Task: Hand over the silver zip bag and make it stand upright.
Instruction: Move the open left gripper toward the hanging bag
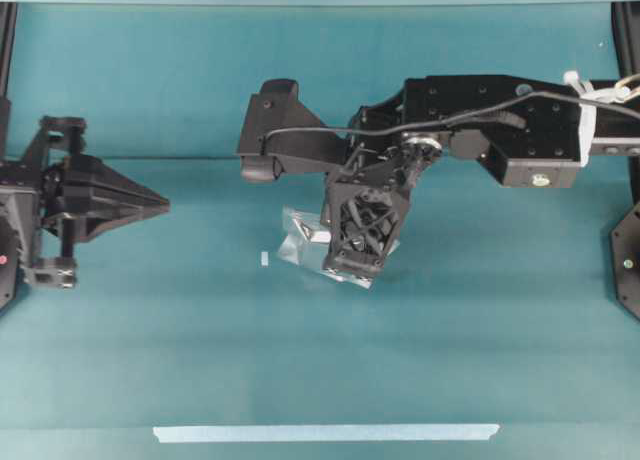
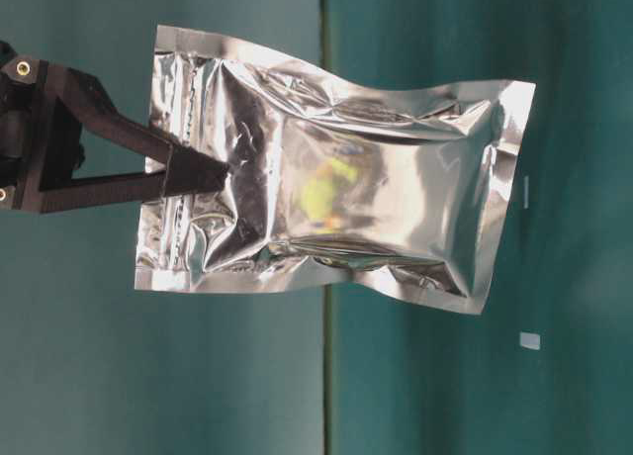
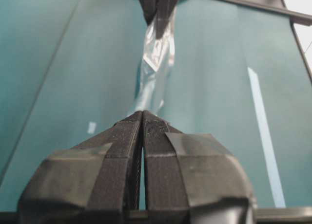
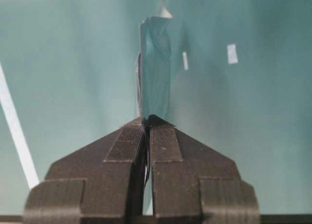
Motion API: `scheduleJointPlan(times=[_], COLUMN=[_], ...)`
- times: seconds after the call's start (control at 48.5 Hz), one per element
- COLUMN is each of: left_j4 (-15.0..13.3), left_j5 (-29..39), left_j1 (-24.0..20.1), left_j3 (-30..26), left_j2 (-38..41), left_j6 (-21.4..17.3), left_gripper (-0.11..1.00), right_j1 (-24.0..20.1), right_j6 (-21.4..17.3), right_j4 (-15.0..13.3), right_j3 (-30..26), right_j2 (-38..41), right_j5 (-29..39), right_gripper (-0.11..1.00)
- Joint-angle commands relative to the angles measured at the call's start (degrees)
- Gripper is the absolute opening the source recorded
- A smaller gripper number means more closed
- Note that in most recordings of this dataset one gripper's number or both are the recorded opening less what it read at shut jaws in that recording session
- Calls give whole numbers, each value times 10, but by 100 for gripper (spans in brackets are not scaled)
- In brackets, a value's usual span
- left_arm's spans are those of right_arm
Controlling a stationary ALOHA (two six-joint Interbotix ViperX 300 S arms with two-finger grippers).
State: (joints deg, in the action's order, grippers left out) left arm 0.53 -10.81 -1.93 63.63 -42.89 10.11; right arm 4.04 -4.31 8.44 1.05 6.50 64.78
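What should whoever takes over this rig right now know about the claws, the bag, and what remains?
Right claw: shut on the shiny, crinkled silver foil zip bag, pinching it near the zip end and holding it off the teal table.
Left claw: shut, empty, at the left side of the overhead view, apart from the bag.
Done: bag picked up.
Left: pass it to the left claw, which must open first, then stand it upright.

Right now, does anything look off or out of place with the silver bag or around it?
Nothing is damaged or spilled. The silver zip bag is crinkled and hangs in the air, pinched near its zip end by the right hand, not standing yet. The left hand is shut and apart from it. A small pale scrap lies on the table.
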Motion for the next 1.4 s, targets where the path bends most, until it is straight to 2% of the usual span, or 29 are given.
scheduleJointPlan(times=[0.0,0.247,0.371,0.721,0.783,0.844,1.03,1.112,1.153,1.215,1.38], left_j4=[1,1,1,1,1,1,1,1,1,1,1], left_j5=[-25,-58,-59,-58,-57,-51,11,37,49,63,66], left_j1=[-2,-10,-11,-11,-11,-11,-11,-11,-10,-10,-10], left_j3=[-14,-25,-25,-17,-18,-18,-24,-25,-25,-25,-27], left_j2=[18,68,89,100,104,109,122,124,125,126,134], left_j6=[1,4,-3,7,9,10,7,2,-2,-9,-33], left_gripper=[-1,-1,-1,1,8,20,74,92,94,91,92], right_j1=[-2,1,1,-4,-4,-4,-4,-4,-4,-4,-6], right_j6=[7,11,28,48,53,59,98,123,131,142,151], right_j4=[-1,-14,-20,-25,-25,-26,-30,-30,-31,-31,-31], right_j3=[-8,-8,-8,-7,-5,-5,-4,-4,-4,-5,-4], right_j2=[-7,-7,-7,-6,-6,-4,-1,0,0,1,6], right_j5=[-3,-2,-2,-3,-3,-3,4,12,15,15,12], right_gripper=[2,2,2,2,2,2,2,2,2,2,2])
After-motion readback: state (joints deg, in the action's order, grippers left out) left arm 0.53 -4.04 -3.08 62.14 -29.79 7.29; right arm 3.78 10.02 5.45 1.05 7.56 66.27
